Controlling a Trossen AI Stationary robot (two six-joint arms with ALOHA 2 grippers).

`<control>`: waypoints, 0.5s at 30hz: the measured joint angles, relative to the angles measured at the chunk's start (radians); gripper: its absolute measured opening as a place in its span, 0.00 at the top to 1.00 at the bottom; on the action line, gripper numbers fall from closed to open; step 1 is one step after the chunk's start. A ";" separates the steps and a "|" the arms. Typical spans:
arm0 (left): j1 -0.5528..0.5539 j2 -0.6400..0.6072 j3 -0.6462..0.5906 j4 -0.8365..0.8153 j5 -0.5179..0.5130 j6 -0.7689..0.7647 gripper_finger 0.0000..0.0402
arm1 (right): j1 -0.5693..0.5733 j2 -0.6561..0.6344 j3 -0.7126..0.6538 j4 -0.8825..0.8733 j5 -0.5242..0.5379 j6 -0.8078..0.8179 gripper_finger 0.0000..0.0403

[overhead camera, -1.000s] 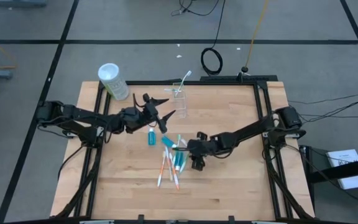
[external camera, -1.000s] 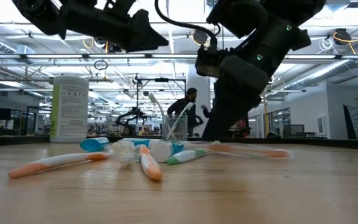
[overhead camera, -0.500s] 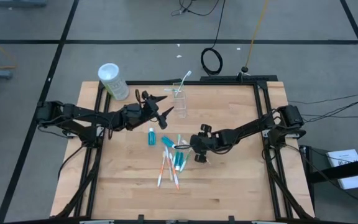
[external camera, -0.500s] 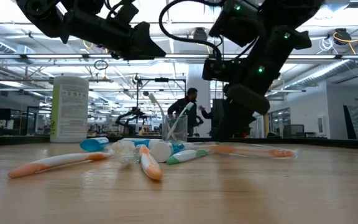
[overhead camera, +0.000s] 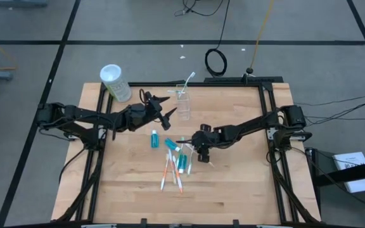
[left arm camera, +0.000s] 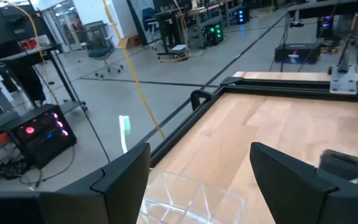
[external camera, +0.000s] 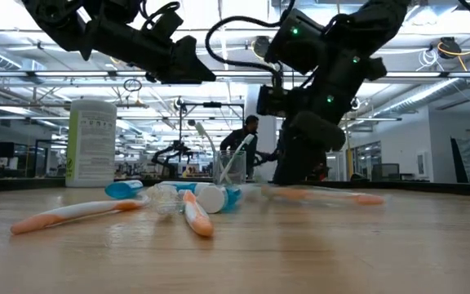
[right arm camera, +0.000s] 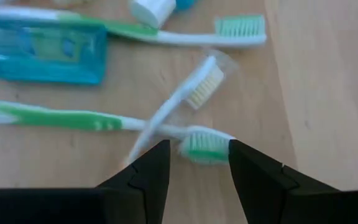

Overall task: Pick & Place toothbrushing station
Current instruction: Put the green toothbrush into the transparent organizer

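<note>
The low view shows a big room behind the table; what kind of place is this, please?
Probably a robotics lab or open workshop. Behind the wooden table, the low view shows a wide hall with ceiling lights, desks and equipment, and a person at work. The high view shows cables on a grey floor with taped lines.

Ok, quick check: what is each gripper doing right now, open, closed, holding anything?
Left gripper: open, empty, by the clear cup.
Right gripper: open, empty, over a green toothbrush.
</note>
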 joint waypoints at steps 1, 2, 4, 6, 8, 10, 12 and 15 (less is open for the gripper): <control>0.002 0.000 0.000 -0.001 0.003 -0.006 0.29 | 0.001 0.005 -0.001 0.022 -0.018 0.003 0.62; 0.004 0.000 0.000 -0.003 0.006 -0.015 0.29 | 0.001 0.014 0.001 0.060 -0.041 0.007 0.62; 0.007 0.000 0.000 -0.008 0.007 -0.020 0.29 | 0.003 0.033 0.003 0.096 -0.093 0.010 0.62; 0.007 0.000 0.000 -0.011 0.007 -0.020 0.29 | 0.005 0.035 -0.001 0.099 -0.122 0.016 0.62; 0.007 0.000 0.000 -0.017 0.007 -0.023 0.29 | 0.006 0.034 0.001 0.134 -0.124 0.033 0.62; 0.006 0.000 0.000 -0.020 0.007 -0.031 0.29 | 0.006 0.032 0.001 0.155 -0.123 0.055 0.62; 0.007 0.000 0.000 -0.020 0.007 -0.037 0.29 | 0.007 0.030 0.001 0.170 -0.125 0.078 0.62; 0.007 0.000 0.000 -0.023 0.007 -0.038 0.29 | 0.013 0.027 0.001 0.192 -0.154 0.108 0.62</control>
